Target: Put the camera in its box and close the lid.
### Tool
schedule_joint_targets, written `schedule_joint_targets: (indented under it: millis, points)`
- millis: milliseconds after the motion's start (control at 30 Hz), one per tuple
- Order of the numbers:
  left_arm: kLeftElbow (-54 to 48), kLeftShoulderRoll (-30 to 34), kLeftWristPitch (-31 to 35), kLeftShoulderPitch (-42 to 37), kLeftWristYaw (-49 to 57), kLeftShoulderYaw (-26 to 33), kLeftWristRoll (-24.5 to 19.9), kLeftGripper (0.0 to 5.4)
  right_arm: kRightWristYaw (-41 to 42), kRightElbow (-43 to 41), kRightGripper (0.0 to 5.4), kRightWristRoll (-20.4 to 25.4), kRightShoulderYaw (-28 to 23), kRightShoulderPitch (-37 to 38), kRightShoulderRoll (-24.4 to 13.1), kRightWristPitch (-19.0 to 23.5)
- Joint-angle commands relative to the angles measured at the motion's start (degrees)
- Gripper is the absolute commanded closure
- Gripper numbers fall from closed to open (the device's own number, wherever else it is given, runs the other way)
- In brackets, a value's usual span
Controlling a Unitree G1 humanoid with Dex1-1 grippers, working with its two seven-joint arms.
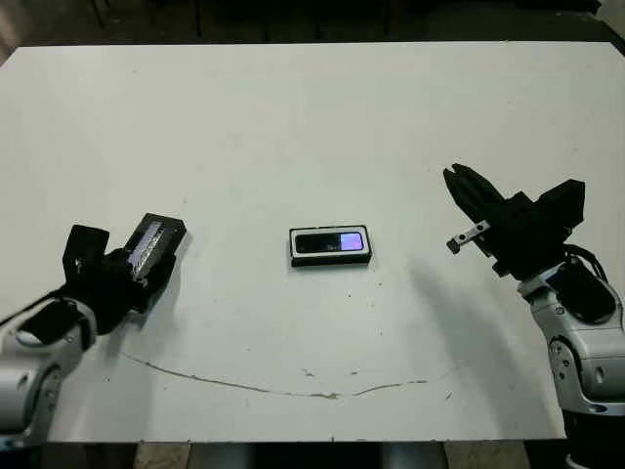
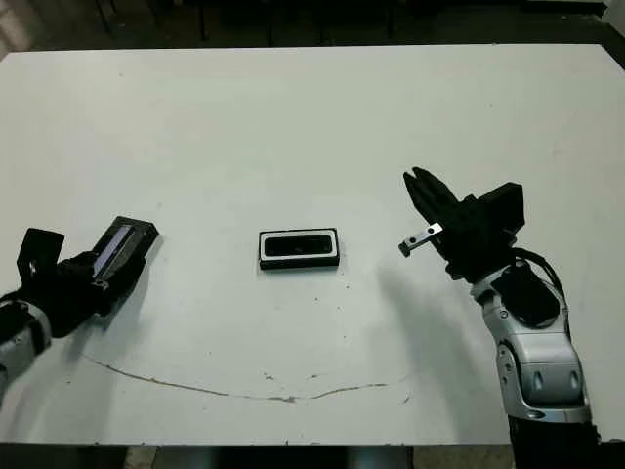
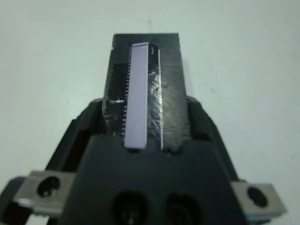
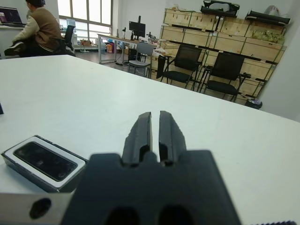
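Clamping the lid [image 1: 154,242] between its fingers, the left gripper [image 1: 137,264] sits well left of the box [image 1: 330,246], whose long axis runs left-right with the camera [image 1: 329,241] inside, while the empty right gripper [image 1: 467,191], fingers nearly together, hovers off its other end.

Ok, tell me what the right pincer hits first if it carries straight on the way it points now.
Probably nothing close. The right pincer hangs empty above the white table, aimed up and across it. The box with the camera sits off to one side of that line. Depth is hard to judge.
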Motion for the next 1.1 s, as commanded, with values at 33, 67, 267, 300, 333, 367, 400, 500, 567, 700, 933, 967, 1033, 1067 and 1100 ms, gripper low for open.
schedule_joint_targets:
  millis: [33,67,267,300,333,367,400,500,567,700,933,967,1033,1067,1100]
  points:
    - [3.1,1.1,4.8,2.6,-2.0,-4.6,1.0,2.60,-0.8,-0.6,5.40,-1.0,-0.2,1.5,-0.7,0.6]
    - [2.9,1.2,5.0,2.3,-1.9,-4.7,0.8,2.60,-0.9,-0.9,5.40,-0.8,-0.2,1.5,-0.6,1.1]
    - [-1.2,-0.8,-2.3,2.2,0.0,-0.7,0.4,2.60,-1.2,-2.0,5.40,-0.4,-0.1,1.6,-0.6,2.5]
    - [-1.8,-0.7,-3.0,1.5,0.0,0.0,0.4,2.60,-1.2,-1.7,5.40,-0.5,0.0,1.5,-0.5,2.3]
    - [-2.2,-0.3,-3.5,0.4,-0.3,0.8,0.0,2.60,-1.3,-1.5,5.40,-1.0,0.1,1.4,-0.6,1.9]
    - [-2.4,0.3,-3.9,-1.2,-1.1,1.5,-0.5,2.60,-1.6,-1.6,5.40,-1.4,0.3,1.3,-0.6,2.1]
    - [-2.3,0.8,-4.4,-2.7,-2.1,2.0,-1.0,2.60,-1.8,-1.6,5.40,-1.6,0.4,1.2,-0.6,2.2]
    - [-0.8,2.6,-8.4,-7.2,-5.8,1.9,-0.6,2.60,-1.8,-1.5,5.40,-1.3,0.6,0.9,-0.3,2.6]
    - [1.1,4.0,-12.5,-10.7,-8.8,0.7,0.6,2.60,-1.7,-1.2,5.40,-1.1,0.7,0.5,-0.1,2.6]
    - [8.0,4.8,-19.5,-18.5,-15.8,-2.0,1.0,2.60,-2.2,-0.7,5.40,-1.5,0.9,-0.1,0.2,2.4]
    - [23.7,3.5,-27.2,-30.7,-29.8,-9.6,2.2,2.60,-2.6,0.4,5.40,-1.8,1.4,-1.2,0.2,2.1]
    - [25.6,3.4,-27.9,-32.2,-31.5,-10.7,2.7,2.60,-2.7,0.2,5.40,-2.0,1.5,-1.2,0.0,2.4]
    - [29.3,2.8,-29.1,-35.1,-35.2,-12.9,3.5,2.60,-3.0,-0.2,5.40,-2.3,1.6,-1.3,-0.2,2.8]
    - [31.0,2.4,-29.6,-36.2,-36.7,-13.7,3.8,2.60,-3.1,-0.2,5.40,-2.5,1.7,-1.3,-0.2,2.9]
    - [32.6,2.1,-30.0,-37.2,-37.8,-14.5,4.2,2.60,-3.1,-0.2,5.40,-2.6,1.7,-1.4,-0.2,2.8]
